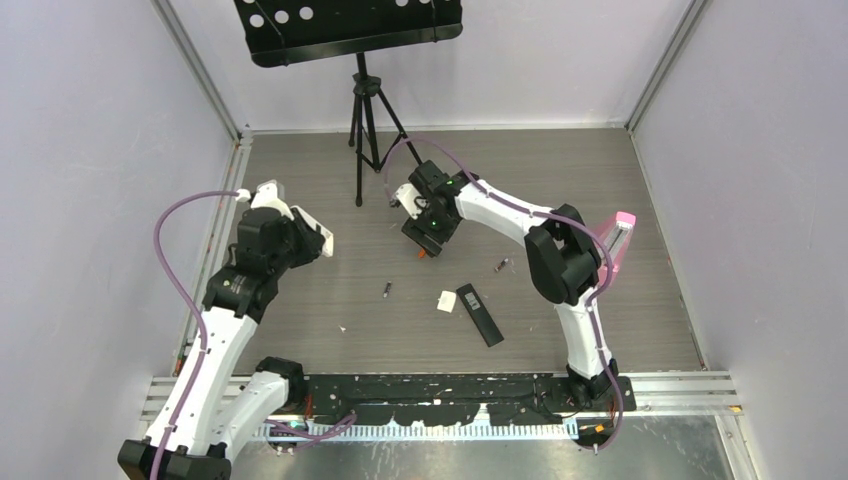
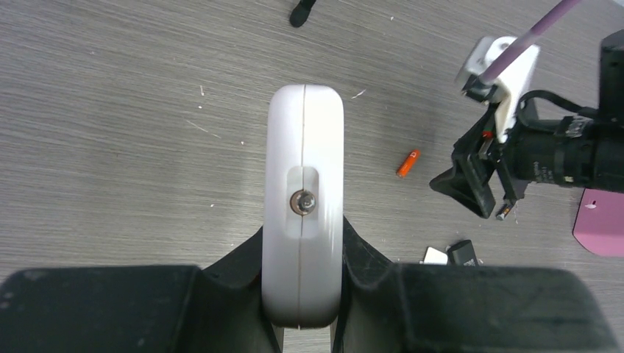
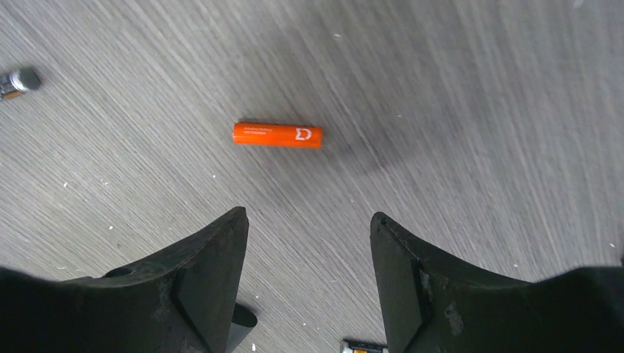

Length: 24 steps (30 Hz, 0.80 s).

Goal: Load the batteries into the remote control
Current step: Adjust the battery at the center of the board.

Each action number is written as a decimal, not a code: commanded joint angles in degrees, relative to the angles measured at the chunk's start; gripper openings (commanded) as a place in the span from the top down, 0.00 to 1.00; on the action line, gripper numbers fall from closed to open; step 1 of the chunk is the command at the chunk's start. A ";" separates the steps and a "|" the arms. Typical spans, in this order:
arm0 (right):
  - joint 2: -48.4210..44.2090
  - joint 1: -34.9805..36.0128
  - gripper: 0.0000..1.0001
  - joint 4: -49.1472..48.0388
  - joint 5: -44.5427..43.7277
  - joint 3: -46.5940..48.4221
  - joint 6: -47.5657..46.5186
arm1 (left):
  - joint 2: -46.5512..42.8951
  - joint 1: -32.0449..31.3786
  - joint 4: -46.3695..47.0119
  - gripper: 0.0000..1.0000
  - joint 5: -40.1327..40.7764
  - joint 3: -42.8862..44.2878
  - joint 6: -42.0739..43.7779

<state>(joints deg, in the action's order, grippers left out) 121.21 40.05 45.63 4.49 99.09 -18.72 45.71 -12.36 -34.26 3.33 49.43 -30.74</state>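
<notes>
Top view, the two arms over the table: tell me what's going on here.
The left pincer is shut on a white remote, holding it off the table. The right pincer hangs open just over the orange battery, which lies loose on the table, not gripped. A black remote and two dark batteries lie on the table too.

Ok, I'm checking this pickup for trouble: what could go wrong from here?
The orange battery lies beyond the open right gripper's fingertips, lengthwise along their closing line. Closing could miss it, or pinch its ends and let it pop out. The left gripper clamps the white remote near one end only, so it might tilt when a battery is pressed in.
</notes>
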 commanded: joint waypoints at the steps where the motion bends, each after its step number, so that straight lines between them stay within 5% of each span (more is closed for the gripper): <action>1: 0.39 0.29 0.33 1.55 4.21 2.36 -6.94 | 1.01 0.06 0.95 1.00 -0.85 3.15 1.21; 14: 4.84 -0.33 0.44 4.64 6.76 8.05 -12.50 | 1.08 0.05 0.23 1.00 -0.59 4.38 1.65; 24: 8.52 -0.28 0.40 5.54 6.32 11.04 -14.53 | 1.87 0.06 0.40 1.00 -0.78 4.36 2.01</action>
<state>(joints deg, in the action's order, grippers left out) 128.44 39.83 50.22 9.98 106.65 -31.40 47.48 -12.36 -35.03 2.94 51.40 -29.52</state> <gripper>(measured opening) 0.588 0.218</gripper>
